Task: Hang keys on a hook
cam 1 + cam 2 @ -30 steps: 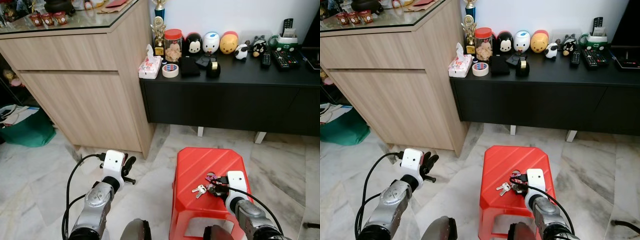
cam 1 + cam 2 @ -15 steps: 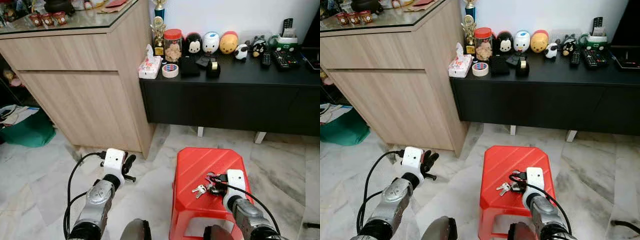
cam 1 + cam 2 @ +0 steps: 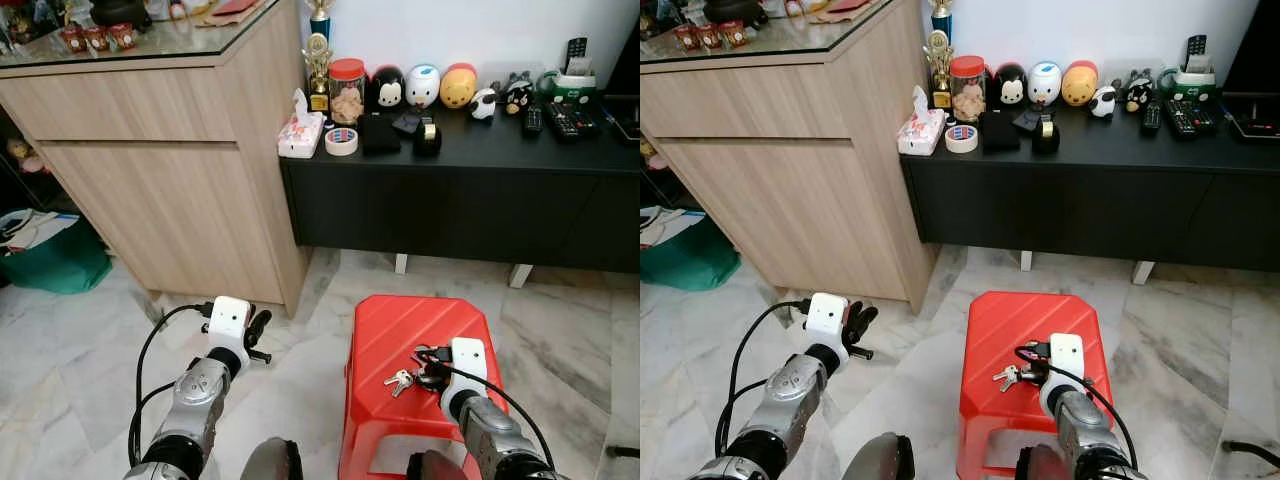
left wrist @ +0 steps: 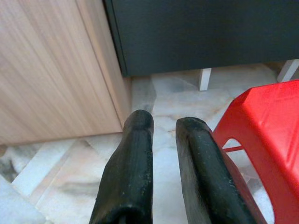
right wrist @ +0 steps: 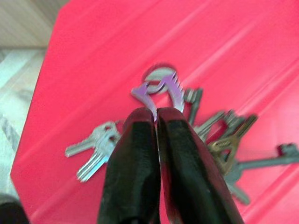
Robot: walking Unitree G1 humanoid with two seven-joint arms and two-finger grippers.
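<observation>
Right gripper (image 5: 156,116) low over red stool (image 3: 385,325), fingers pressed together, tips at purple fob (image 5: 156,86) of keys (image 5: 205,135); whether fob is pinched between them, cannot tell. Keys lie spread on stool top, near its front edge. Bunch likely light, hard metal, loose and jangly, slippery on ribbed plastic; best hold looks like ring or fob, keys left dangling. Left gripper (image 3: 257,330) idle beside stool, over marble floor (image 3: 80,340), fingers slightly parted, empty.

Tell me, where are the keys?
The keys lie on the red stool at the robot's lower right, with the right gripper shut on their purple tag.
</observation>
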